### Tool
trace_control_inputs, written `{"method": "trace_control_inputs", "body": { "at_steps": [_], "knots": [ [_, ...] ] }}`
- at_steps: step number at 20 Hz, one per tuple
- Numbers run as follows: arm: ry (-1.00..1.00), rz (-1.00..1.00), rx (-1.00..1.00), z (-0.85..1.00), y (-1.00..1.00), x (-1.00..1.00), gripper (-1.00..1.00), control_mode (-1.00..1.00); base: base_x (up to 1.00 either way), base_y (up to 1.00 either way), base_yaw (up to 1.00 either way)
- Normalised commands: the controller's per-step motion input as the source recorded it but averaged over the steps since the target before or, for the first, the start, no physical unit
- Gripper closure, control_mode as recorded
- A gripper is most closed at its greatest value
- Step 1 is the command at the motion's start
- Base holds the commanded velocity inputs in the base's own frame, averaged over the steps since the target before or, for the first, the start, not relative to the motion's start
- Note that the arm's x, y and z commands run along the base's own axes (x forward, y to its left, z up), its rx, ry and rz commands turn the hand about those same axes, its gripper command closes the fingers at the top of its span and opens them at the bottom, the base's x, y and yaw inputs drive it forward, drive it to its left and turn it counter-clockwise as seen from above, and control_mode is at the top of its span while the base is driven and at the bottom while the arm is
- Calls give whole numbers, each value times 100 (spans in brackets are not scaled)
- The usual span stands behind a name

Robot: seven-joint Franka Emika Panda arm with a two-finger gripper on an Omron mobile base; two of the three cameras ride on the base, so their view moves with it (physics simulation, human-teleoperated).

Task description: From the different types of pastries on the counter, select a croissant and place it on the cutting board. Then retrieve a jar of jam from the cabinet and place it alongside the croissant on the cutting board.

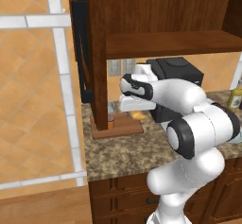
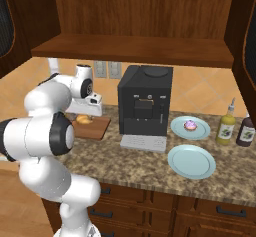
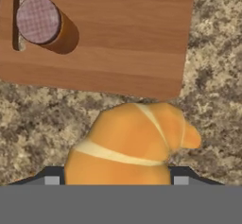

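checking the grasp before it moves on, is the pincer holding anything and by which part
The pincer is holding the croissant, gripped across its thick near end, one finger on each flank. The jar of jam stands free on the cutting board.

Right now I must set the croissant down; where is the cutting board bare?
Bare: most of the cutting board, from the jar across to its edge by the counter. Crowded: the jar's corner, beside the cabinet.

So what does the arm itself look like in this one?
A glossy white arm built of rounded, bulbous segments, with dark black rings at the joints. The wrist ends in a boxy white end effector with small dark finger tips. No cables or markings can be seen.
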Motion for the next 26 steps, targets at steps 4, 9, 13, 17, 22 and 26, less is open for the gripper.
{"method": "trace_control_inputs", "body": {
  "at_steps": [4,9,13,17,22,26],
  "knots": [
    [5,0,0,-34,-5,75,100,-100,0,0,0],
    [0,0,1,-12,0,17,100,-100,0,0,0],
    [7,0,-4,-81,0,23,100,-100,0,0,0],
    [0,0,0,-39,0,20,100,-100,0,0,0],
    [-3,0,2,-2,0,36,100,-100,0,0,0],
    [-3,0,5,-8,0,4,100,-100,0,0,0]
  ]
}}
